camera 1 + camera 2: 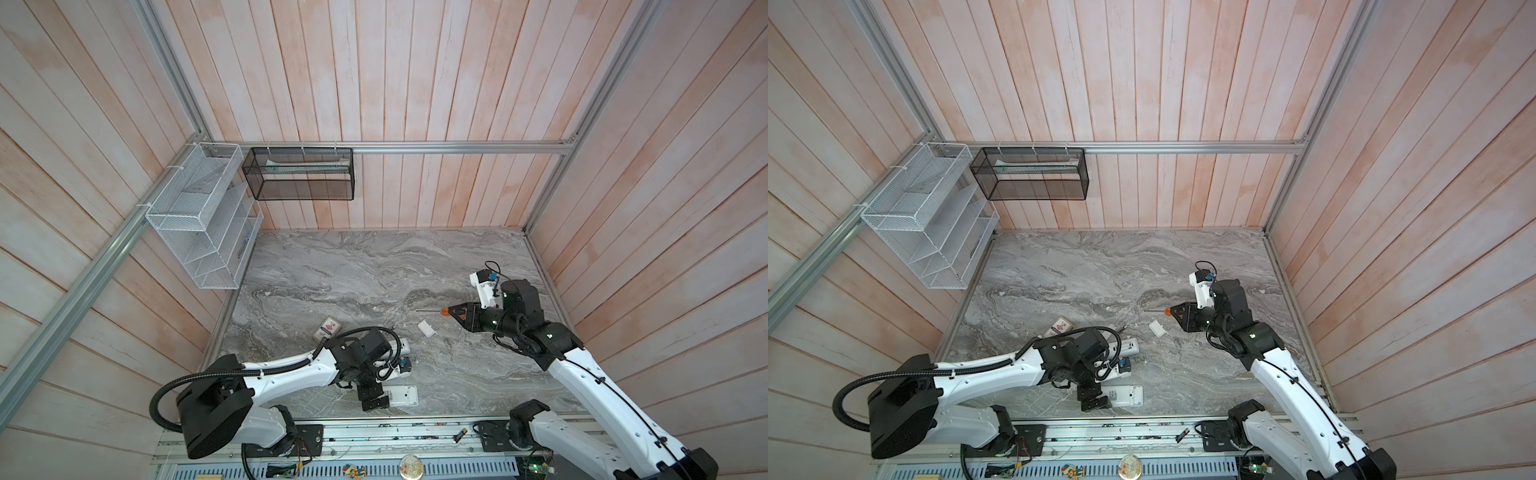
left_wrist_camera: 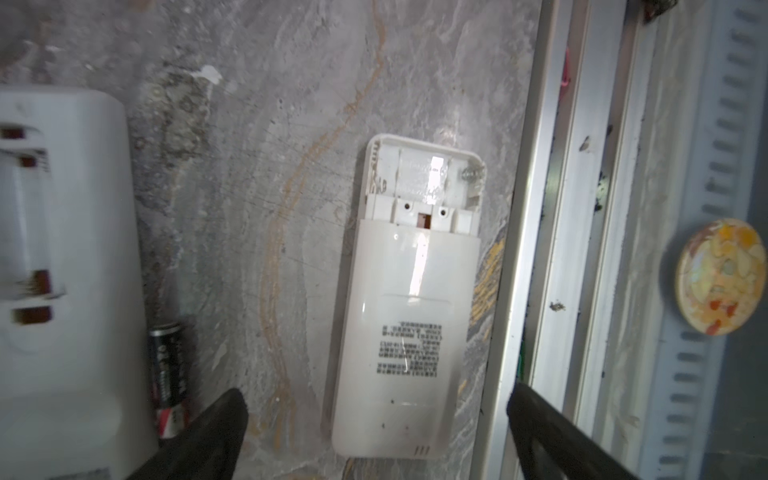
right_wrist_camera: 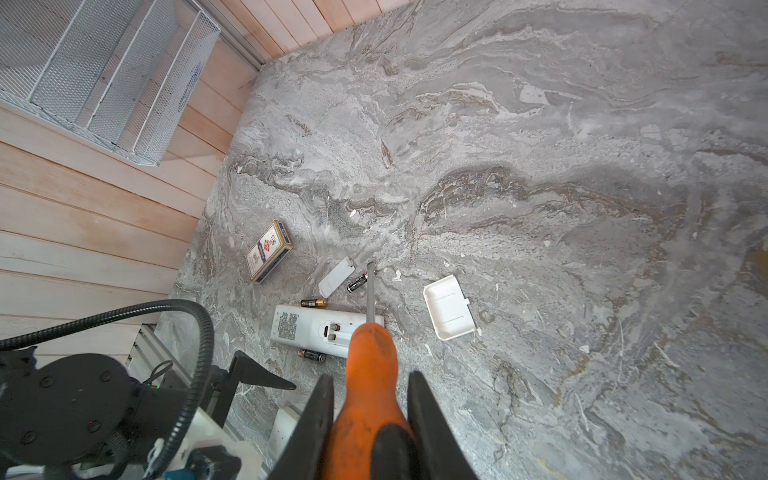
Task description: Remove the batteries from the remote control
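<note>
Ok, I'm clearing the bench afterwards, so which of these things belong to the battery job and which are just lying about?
Part of the job: front remote, second remote, loose batteries, square cover, slim cover, screwdriver held in the right pincer.
Lying about: card box, white wire rack, black mesh basket, round patterned disc.

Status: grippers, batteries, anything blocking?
Left gripper open over remote, bay empty. Right gripper shut on screwdriver. Three batteries loose on table. Nothing blocking.
</note>
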